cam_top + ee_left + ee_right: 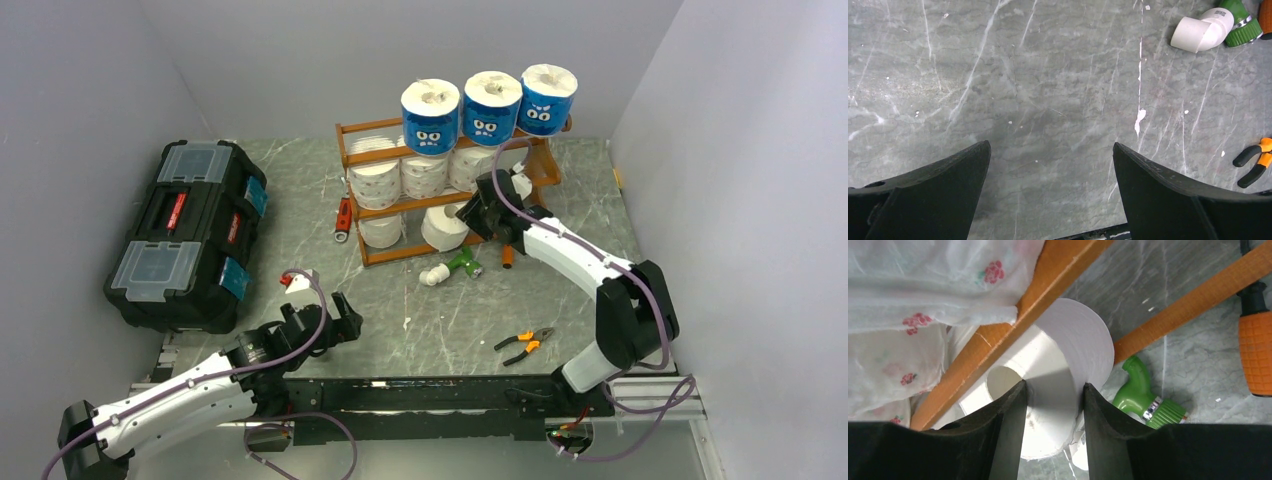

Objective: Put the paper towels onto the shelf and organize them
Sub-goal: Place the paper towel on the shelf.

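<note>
The worktop is grey stone-patterned sheet with pale veins, closed in by plain pale walls at the back and on both sides. A black toolbox with clear lids sits at the far left. The shelf stands at the back centre, with 3 blue-wrapped paper towels upright along its top tier, a row of white rolls on the middle tier and 1 white roll at the left of the lowest tier. A red-handled tool lies just beside the shelf's left foot. The right hand reaches in at the lowest tier and pinches another white roll, which is tilted with its flat end facing up. Whether that roll rests on the slats I cannot tell. The right wrist view alone shows the grip: 1 finger by the hollow core, the other on the outer face, the roll partly under an orange rail. It also shows pink flower prints on the wrapped rolls above, and an orange ribbed handle at the right edge. A green-and-white tool lies in front of the shelf, and orange-handled pliers lie nearer the arm bases. The left hand is low near its base. Its own wrist view shows the fingers spread wide over bare worktop, holding nothing.
</note>
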